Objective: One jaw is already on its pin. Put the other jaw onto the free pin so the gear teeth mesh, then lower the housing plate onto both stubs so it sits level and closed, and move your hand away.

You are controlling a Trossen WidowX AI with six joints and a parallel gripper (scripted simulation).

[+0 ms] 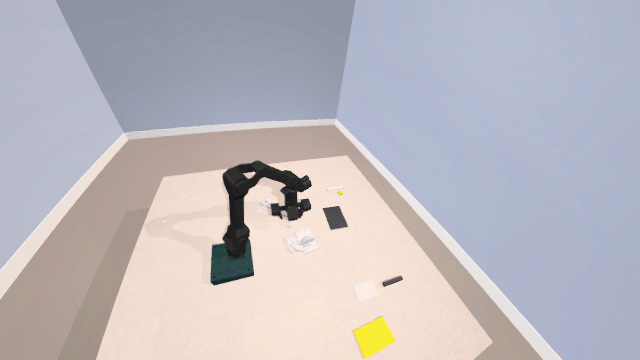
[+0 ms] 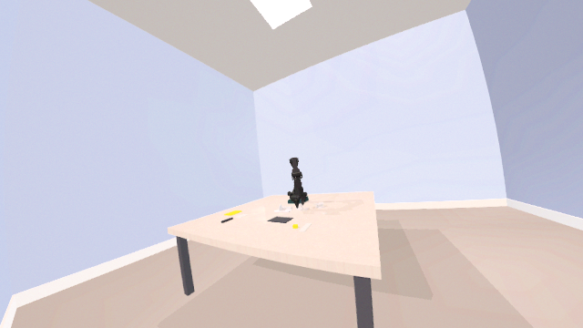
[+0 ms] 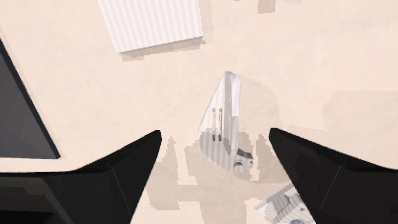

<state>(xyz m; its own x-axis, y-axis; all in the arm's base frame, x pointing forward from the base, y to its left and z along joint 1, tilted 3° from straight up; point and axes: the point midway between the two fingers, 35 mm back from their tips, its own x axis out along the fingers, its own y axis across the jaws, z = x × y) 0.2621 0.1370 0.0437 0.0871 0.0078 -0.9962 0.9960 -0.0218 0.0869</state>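
"Where's the loose jaw?"

"The white loose jaw [image 1: 288,224] [image 3: 231,117] lies on the counter [image 1: 175,310] [image 2: 319,246], between the jaws' [image 1: 291,215] [image 2: 298,205] [image 3: 215,132] tips in the wrist view. They're wide apart, gripping nothing."

"Anything in the way?"

"At five o'clock there, a white holed piece [image 1: 266,203] [image 3: 287,208] is partly hidden by one finger. The ribbed white plate [image 3: 155,22] sits at eleven, the dark slab [image 1: 335,217] [image 2: 280,220] [image 3: 20,115] at nine."

"And farther out?"

"Seen from above, clocked around the jaws: a yellow cube [image 1: 340,192] [image 2: 295,226] and white strip [image 1: 335,188] [image 2: 305,227] at two, dark bar [image 1: 392,281] [image 2: 227,220] at four, yellow square [image 1: 374,337] [image 2: 233,212] at five, farthest."
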